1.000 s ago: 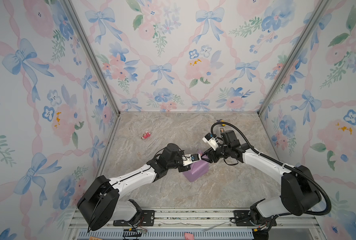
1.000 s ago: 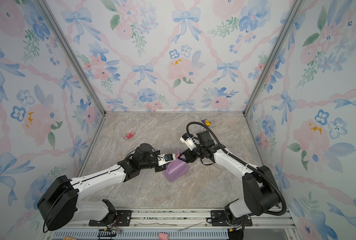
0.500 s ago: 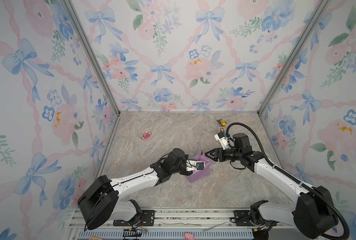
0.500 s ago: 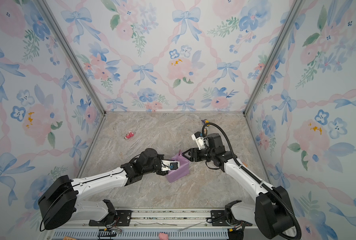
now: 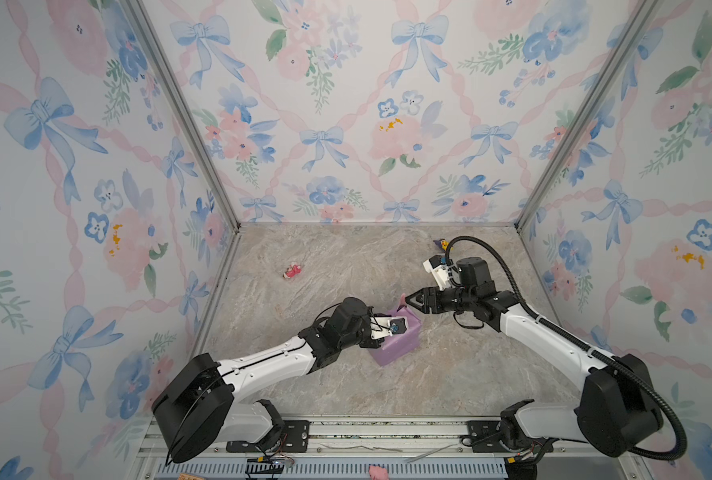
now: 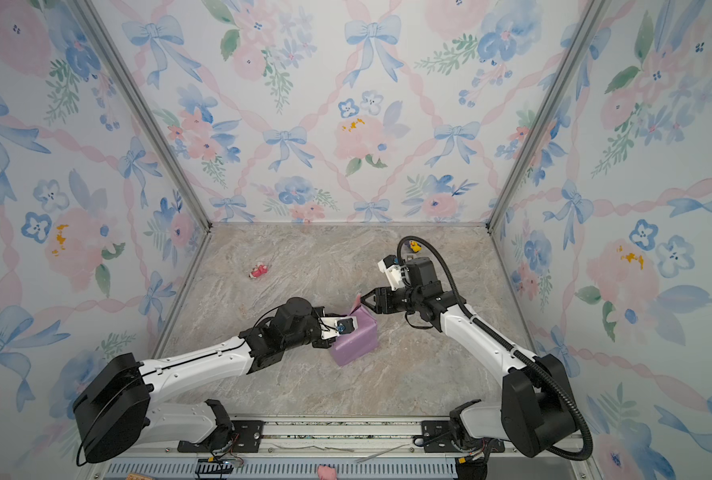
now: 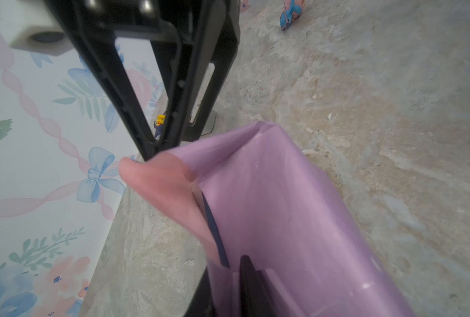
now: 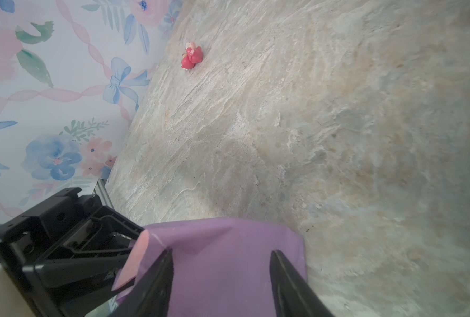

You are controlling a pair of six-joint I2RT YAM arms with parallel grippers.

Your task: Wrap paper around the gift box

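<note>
The gift box is almost wholly covered by the lilac paper (image 5: 396,345) (image 6: 356,343); only a thin navy edge (image 7: 214,236) shows under a loose pink flap (image 7: 159,186) that stands up at the far corner. My left gripper (image 5: 399,326) (image 6: 348,328) rests on top of the wrapped box. Its fingers (image 7: 249,288) are slightly apart with a fold of paper between them. My right gripper (image 5: 408,300) (image 8: 223,274) is open just beyond the box's far right corner. It points left, right at the pink flap (image 8: 138,258).
A small red-pink toy (image 5: 292,271) (image 8: 191,56) lies at the back left of the marble table. A yellow duck toy (image 5: 441,244) (image 7: 160,120) sits at the back right behind my right arm. Flowered walls close in three sides.
My right arm has risen a little and its gripper now points left at the flap. My left gripper has stayed in place on the box top, and its jaws have parted a little.
</note>
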